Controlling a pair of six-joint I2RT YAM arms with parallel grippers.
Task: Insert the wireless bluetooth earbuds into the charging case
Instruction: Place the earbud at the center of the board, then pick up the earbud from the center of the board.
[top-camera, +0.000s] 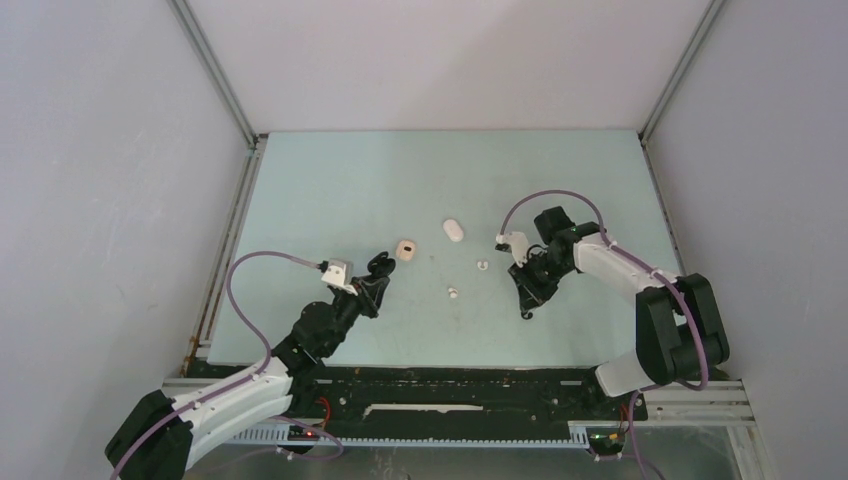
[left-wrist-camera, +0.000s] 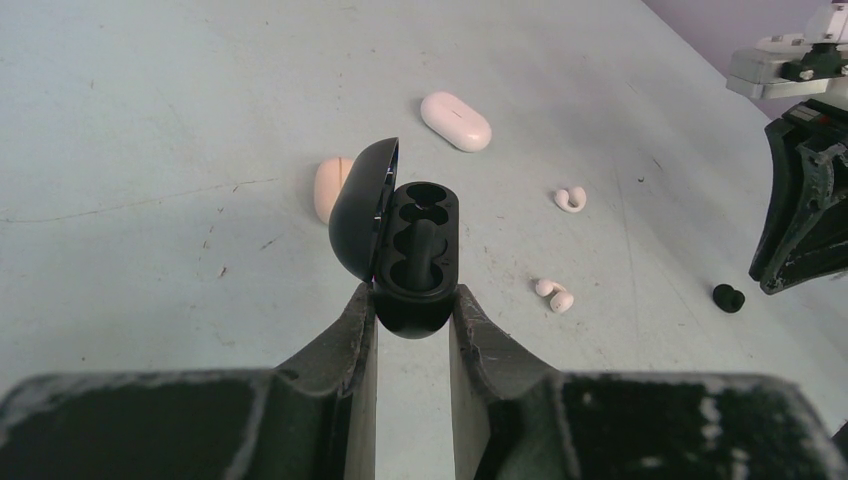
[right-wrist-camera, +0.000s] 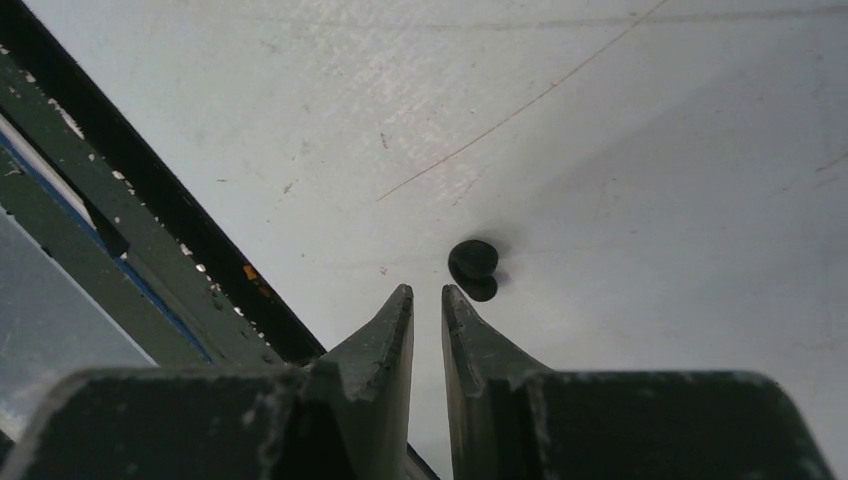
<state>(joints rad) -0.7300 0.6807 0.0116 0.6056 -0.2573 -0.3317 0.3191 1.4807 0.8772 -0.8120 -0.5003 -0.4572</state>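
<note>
Left gripper (left-wrist-camera: 412, 302): clenched on the black charging case (left-wrist-camera: 418, 250), lid hinged open to the left.
Ahead to its right, on the table (left-wrist-camera: 150, 120): near white earbud (left-wrist-camera: 554, 294), far white earbud (left-wrist-camera: 570, 198).
Beyond the lid: beige case (left-wrist-camera: 328, 188), white case (left-wrist-camera: 456, 121).
Right gripper (right-wrist-camera: 427, 292): fingers nearly together, grasping nothing. A black earbud (right-wrist-camera: 474, 270) lies just past its tips.
</note>
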